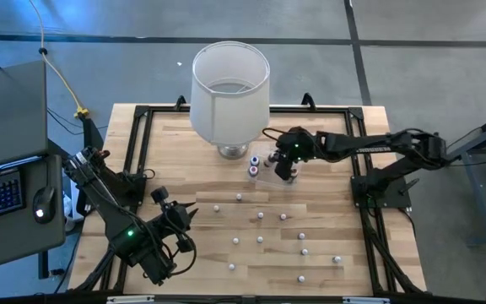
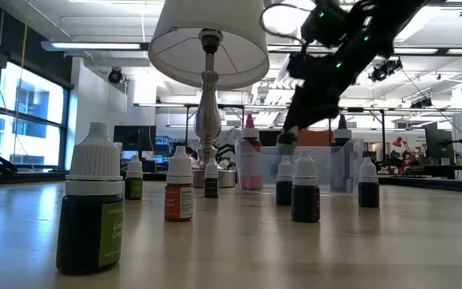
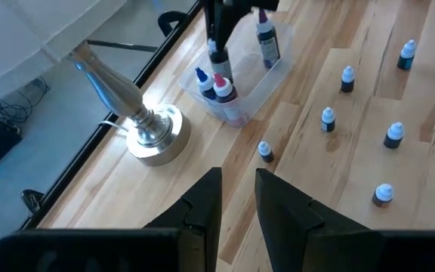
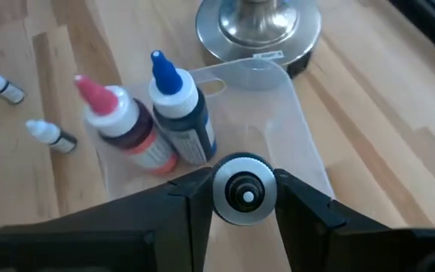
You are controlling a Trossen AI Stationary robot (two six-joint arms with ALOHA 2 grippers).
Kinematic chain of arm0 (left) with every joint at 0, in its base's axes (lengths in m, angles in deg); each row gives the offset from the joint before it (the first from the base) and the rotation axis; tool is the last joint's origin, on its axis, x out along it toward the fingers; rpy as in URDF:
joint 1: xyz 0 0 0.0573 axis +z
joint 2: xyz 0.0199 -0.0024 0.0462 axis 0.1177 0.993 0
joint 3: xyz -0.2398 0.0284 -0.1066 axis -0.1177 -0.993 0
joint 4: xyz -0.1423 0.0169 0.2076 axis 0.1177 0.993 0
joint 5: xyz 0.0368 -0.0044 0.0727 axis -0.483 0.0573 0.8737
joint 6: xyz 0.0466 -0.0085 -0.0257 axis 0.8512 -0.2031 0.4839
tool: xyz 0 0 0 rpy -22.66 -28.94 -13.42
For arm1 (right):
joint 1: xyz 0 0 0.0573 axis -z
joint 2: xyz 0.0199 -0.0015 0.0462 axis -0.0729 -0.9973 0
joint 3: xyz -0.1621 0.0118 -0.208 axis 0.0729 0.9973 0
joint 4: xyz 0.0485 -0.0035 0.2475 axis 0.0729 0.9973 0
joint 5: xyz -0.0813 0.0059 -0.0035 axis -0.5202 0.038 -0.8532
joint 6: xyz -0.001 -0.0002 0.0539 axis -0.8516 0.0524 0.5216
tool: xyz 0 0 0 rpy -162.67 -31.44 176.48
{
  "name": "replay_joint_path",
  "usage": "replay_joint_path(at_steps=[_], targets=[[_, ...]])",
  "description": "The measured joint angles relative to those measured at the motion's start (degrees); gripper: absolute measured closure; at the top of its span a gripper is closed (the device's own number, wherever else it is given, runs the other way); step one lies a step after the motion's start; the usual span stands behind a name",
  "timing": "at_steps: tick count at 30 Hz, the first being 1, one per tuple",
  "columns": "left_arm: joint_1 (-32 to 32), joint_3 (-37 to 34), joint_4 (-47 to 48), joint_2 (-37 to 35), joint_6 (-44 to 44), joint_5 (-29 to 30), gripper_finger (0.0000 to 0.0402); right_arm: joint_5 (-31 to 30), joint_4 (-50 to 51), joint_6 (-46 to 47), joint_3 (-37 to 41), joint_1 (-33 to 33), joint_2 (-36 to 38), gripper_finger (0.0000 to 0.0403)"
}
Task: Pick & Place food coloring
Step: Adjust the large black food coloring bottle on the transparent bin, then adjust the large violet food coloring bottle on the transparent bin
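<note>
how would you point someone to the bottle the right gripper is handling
Start at the big white lampshade at the far edge of the table, then find the clear plastic tub beside the lamp base. The right gripper hangs over the tub, closed on a bottle whose round cap faces its wrist camera. Its two tub neighbours, one pink-tipped and one blue-tipped, stand free.

Bright, even ceiling light; glare on the lamp base (image 3: pixel 154 134); blurred nearest bottle (image 2: pixel 92 210) in the low view.

Two bottles (image 4: pixel 153 125) stand inside the tub (image 4: pixel 293 125) beside the lamp (image 1: pixel 230 89), apparently.
</note>
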Motion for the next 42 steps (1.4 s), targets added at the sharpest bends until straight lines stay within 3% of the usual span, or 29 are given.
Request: replay_joint_path(at_steps=[12,34,38,42], targets=[[0.0,0.0,0.2,0.0,1.1,-1.2,0.0323,0.9,-11.4,-0.8,-0.1,0.3,-6.3,0.0285],[0.0,0.0,0.2,0.0,1.5,-2.6,0.0323,1.0,-14.1,-3.5,-0.1,0.3,-5.7,0.0252],[0.0,0.0,0.2,0.0,1.5,-2.6,0.0323,3.7,-6.9,-3.5,-3.2,-0.9,-2.5,0.0251],[0.0,0.0,0.1,0.0,1.5,-2.6,0.0323,5.0,9.5,-3.5,-8.7,-3.6,1.5,0.0251]])
